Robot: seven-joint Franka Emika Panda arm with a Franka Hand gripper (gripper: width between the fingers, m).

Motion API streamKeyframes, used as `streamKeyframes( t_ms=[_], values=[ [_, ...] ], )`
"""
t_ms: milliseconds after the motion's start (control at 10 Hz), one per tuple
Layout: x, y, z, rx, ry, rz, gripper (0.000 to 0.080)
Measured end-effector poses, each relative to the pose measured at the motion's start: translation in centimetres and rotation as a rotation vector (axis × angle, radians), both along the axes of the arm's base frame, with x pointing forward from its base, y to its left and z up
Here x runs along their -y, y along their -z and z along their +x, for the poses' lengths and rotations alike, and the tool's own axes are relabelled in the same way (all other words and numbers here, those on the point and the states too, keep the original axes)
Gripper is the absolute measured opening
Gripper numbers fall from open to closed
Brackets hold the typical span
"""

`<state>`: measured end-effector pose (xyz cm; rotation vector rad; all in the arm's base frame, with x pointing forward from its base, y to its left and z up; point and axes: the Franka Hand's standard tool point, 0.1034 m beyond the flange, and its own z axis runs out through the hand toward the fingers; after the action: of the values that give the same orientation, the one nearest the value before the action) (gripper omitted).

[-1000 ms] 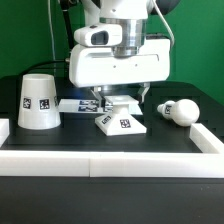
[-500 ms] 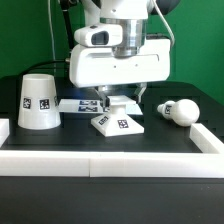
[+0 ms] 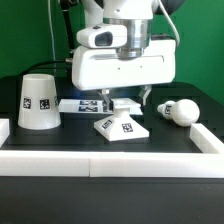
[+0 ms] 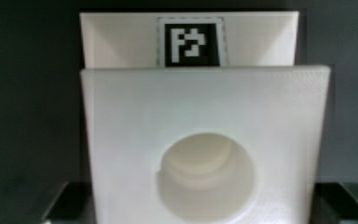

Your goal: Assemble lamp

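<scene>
Just on the camera side of the marker board [image 3: 84,103], and partly overlapping its edge as the exterior view shows it, the base [image 3: 122,126] of the lamp sits on the dark table [image 3: 200,138] under the arm. It is a matte white pyramid-shaped foot with a short neck and a square plate on top, turned so that one corner points toward the camera, and each of the two side faces that show carries a black-and-white square tag. The wrist view shows its top from close up: a smooth white face with a round sunken hole in the middle, and beyond it a further white part bearing one more tag. The gripper [image 4: 197,203] stands with its fingers spread wide and the base between them. Only the dark fingertips [image 4: 64,205] show, blurred, at the two side edges of the base, and they appear to lie against those edges, so the base is in its hold. The shade [image 3: 38,100] stands off the marker board's end on the exterior view's left, a tapered white cup with its wide mouth down and three tags on its wall. The bulb [image 3: 180,110] lies on its side off the other end of the marker board, on the exterior view's right, with its round head away from the board and a tag on its narrower neck. Both are well apart from the base.
</scene>
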<state>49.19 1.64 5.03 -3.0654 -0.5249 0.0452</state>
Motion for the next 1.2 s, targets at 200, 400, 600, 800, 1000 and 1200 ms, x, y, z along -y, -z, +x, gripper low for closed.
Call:
streamKeyframes(
  t_ms=[200, 400, 600, 800, 1000, 1200],
  values=[
    [-0.9, 0.0, 2.5, 0.027, -0.013, 0.005, 0.0535],
    [-1.5, -0.1, 5.7, 0.055, -0.016, 0.015, 0.0535],
    [-1.1, -0.1, 7.3, 0.078, -0.06, 0.027, 0.0535],
    [-1.4, -0.1, 7.3, 0.076, -0.027, 0.03, 0.0535],
    [-1.7, -0.1, 7.3, 0.07, 0.122, 0.039, 0.0535],
    [-4.1, -0.2, 7.7, 0.055, 0.305, 0.041, 0.0535]
  ],
)
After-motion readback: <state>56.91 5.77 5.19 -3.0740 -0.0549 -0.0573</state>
